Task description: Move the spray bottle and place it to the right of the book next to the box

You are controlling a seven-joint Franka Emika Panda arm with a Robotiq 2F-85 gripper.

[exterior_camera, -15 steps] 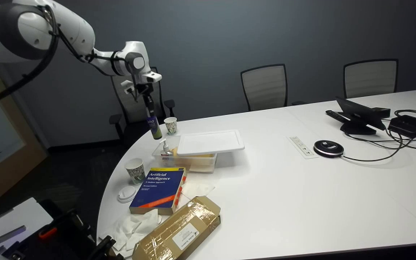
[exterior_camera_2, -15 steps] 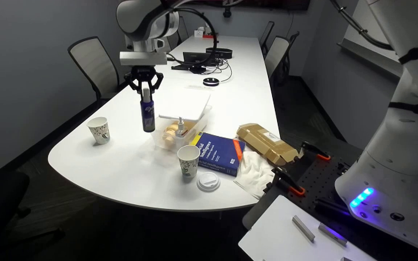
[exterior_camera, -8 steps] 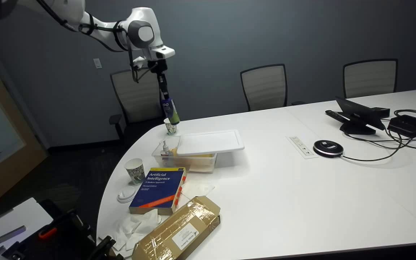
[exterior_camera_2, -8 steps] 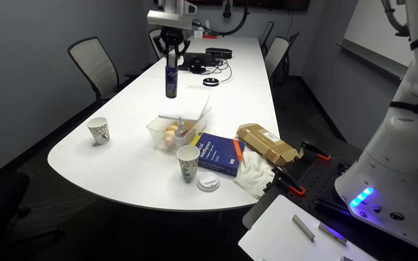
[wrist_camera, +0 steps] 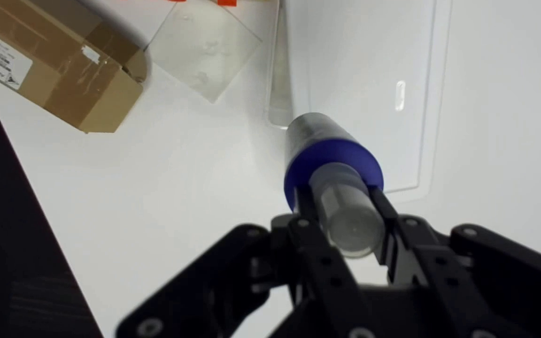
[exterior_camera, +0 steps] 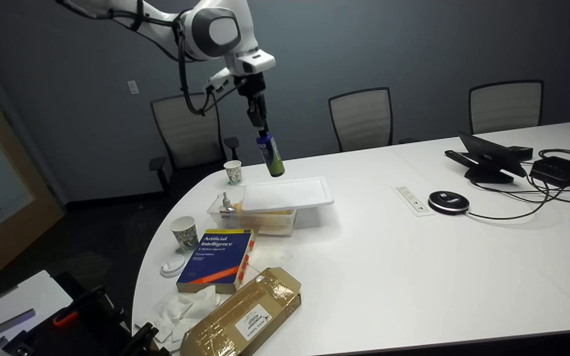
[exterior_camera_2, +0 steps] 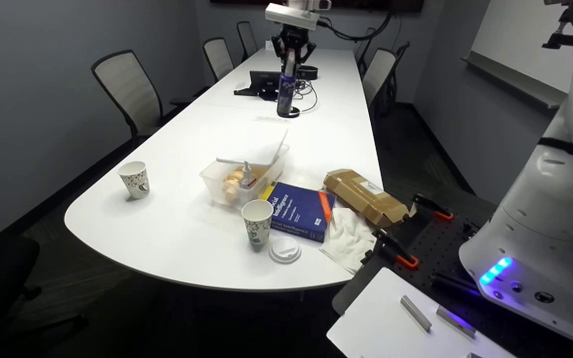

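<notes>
Wrist view: spray bottle point(wrist_camera: 334, 180) gripped by its cap, held above the bench point(wrist_camera: 195, 188)

Nearest the camera, the jaws are closed on the bottle's pale cap point(wrist_camera: 352, 230), pressing it from both sides. Beneath come the blue shoulder and the body; in both exterior views the bottle hangs in mid-air, tilted. The step in hand looks to be the carry, with the setting down not yet done.

Below that is the lid point(wrist_camera: 367, 70) of the box point(exterior_camera: 253, 222). The bottle's lower body shows against the lid's edge, though whether it is straight above I cannot tell. In an exterior view the lid juts out past the box wall, so a knock would probably shift it: better to bring the base well past that edge before coming down.

Farther off, a pale square sheet point(wrist_camera: 204, 51) lies between the box and a cardboard carton point(wrist_camera: 78, 65). The target, as I read it from an exterior view, is the stretch of bench to the right of the book point(exterior_camera: 220, 259) and close to the box. Straighten the bottle before contact; so slim a body is likely to topple if let go at a lean. Choose bench beside the sheet, which may slide underfoot. Lower slowly until the base sits flat, then part the jaws evenly and rise straight up.

Beyond the book stands a paper cup point(exterior_camera: 185, 234), on the side away from the target.
</notes>
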